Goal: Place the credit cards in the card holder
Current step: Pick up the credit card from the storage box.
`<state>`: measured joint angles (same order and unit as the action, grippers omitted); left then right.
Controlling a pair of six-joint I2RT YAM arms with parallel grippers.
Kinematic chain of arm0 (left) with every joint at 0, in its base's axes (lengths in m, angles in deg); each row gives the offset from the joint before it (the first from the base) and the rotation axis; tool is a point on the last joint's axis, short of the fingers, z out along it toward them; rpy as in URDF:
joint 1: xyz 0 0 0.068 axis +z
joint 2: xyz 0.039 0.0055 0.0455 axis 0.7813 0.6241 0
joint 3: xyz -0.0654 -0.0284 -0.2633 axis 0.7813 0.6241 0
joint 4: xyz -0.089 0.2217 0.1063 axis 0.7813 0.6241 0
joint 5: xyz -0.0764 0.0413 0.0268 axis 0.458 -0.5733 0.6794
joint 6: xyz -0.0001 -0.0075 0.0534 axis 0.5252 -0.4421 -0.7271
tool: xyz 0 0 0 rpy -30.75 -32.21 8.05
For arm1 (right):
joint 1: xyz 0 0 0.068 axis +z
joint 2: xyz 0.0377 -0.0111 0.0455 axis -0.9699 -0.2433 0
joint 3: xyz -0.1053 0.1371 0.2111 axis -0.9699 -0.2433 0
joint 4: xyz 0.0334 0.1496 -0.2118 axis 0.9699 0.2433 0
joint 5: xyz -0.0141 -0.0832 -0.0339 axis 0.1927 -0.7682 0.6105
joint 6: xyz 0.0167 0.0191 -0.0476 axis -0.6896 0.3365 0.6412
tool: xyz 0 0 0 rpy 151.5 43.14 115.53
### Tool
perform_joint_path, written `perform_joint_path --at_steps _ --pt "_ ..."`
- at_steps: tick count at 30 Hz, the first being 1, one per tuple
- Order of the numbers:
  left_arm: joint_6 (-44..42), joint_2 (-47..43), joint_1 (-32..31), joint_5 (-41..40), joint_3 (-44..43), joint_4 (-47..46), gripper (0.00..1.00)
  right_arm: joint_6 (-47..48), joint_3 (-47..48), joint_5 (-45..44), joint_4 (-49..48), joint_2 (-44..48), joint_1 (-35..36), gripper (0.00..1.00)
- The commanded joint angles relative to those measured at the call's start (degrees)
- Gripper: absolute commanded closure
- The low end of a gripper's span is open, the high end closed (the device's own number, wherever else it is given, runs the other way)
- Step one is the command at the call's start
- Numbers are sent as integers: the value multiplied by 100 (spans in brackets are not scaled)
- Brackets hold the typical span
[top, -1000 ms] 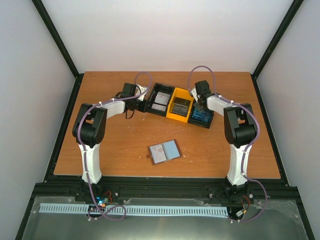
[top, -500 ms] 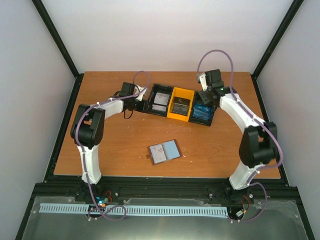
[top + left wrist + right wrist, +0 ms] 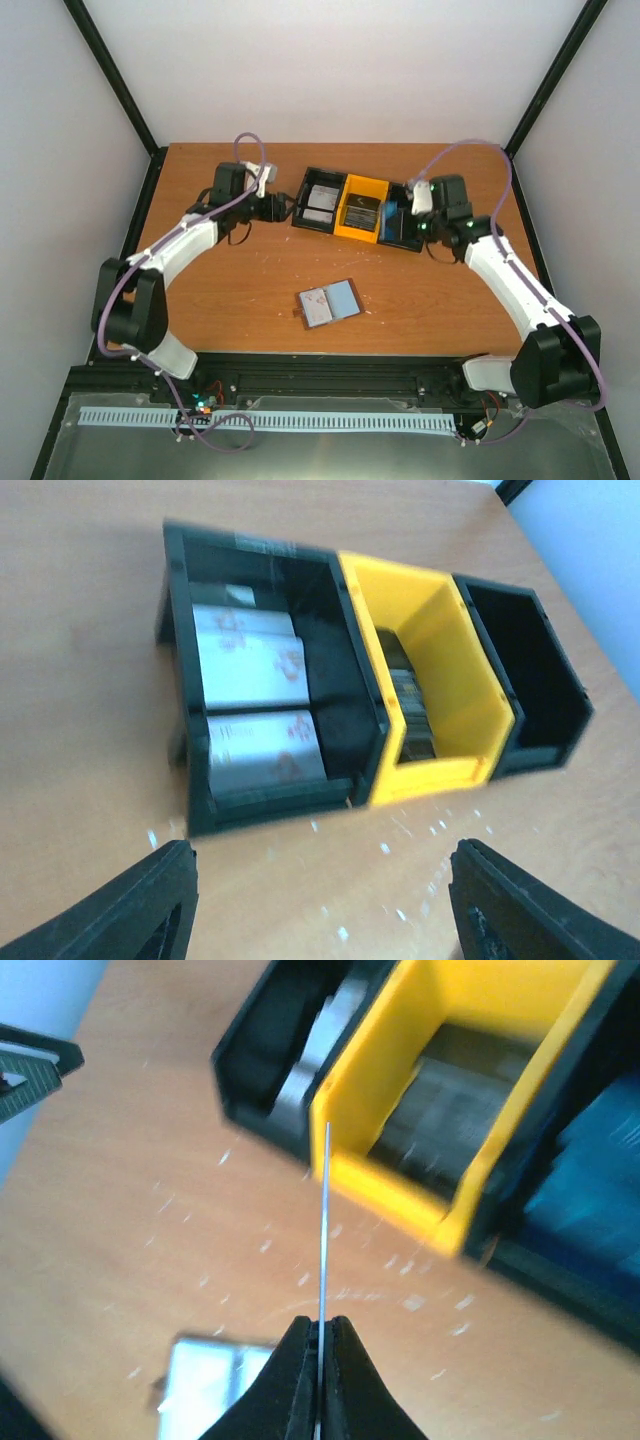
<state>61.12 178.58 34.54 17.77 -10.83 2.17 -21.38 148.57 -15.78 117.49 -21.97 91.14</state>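
My right gripper (image 3: 320, 1322) is shut on a thin credit card (image 3: 325, 1220). I see the card edge-on, standing upright above the table in front of the tray. From the top view this gripper (image 3: 412, 218) hangs by the tray's right end. My left gripper (image 3: 320, 905) is open with nothing between its fingers, just left of the tray (image 3: 278, 207). Whitish cards (image 3: 250, 680) lie in the left black compartment, dark cards (image 3: 410, 705) in the yellow one, and blue cards (image 3: 590, 1180) in the right one. The brown card holder (image 3: 330, 302) lies open on the table, its pale pockets facing up (image 3: 205, 1380).
The black-and-yellow three-compartment tray (image 3: 352, 236) stands at the back middle of the wooden table (image 3: 230, 290). Black frame posts rise at the table's corners. White walls close in on three sides.
My left gripper rose by the tray's left end and opened. My right gripper closed on a card in the right compartment, lifted it out and turned near the tray's right end.
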Motion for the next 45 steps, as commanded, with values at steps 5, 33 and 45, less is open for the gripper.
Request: perform_joint_path --at_steps 5,33,45 --pt "1638 -1612 -571 305 1745 122 32 -1989 -2065 1796 -1448 320 672 97" --pt "6197 -2601 -2113 1650 4794 -6034 65 -3805 -2947 4137 -4554 218 1848 97" --pt "5900 -2485 -2113 1788 4751 -6309 98 -3500 -2921 4225 -4387 129 1852 97"
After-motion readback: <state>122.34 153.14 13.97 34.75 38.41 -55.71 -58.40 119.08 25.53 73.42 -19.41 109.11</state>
